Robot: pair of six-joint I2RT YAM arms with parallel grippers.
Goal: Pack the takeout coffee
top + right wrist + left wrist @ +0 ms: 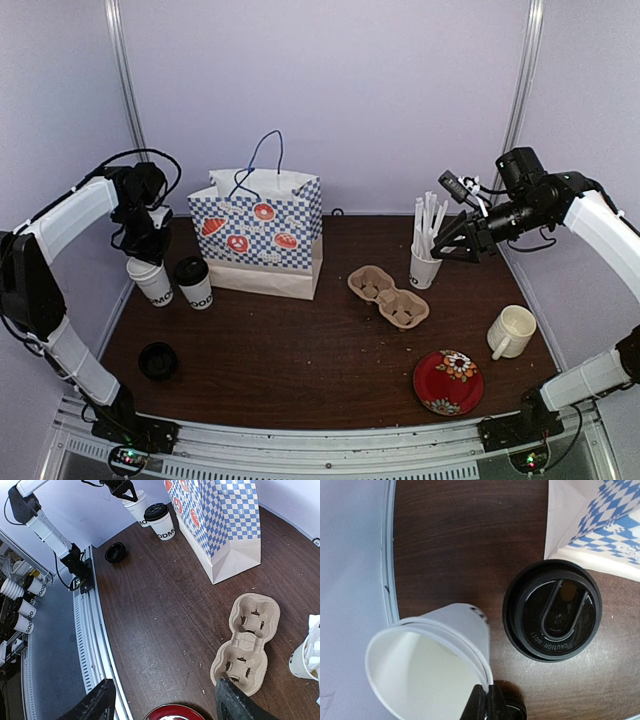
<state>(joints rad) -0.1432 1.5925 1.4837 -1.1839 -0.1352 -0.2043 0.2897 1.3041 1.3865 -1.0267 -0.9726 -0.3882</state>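
The white-and-black left arm (70, 220) arches up the left edge of the top view, wrist pointing down. Its black left gripper (147, 252) is closed, pinching the rim of a lidless white paper cup (152, 280). The white-and-black right arm (600, 225) reaches in from the upper right. Its black right gripper (440, 250) is spread wide, holding nothing.

Dark wood surface (300, 350). Rear left: checked bag (262, 235), upright (blue and white, doughnut prints, cord handles). Centre right: pulp carrier (388, 296), lying diagonally. Just behind it: stirrer cup (425, 268). Right: cream mug (511, 331); nearer the front edge, red floral plate (448, 382).
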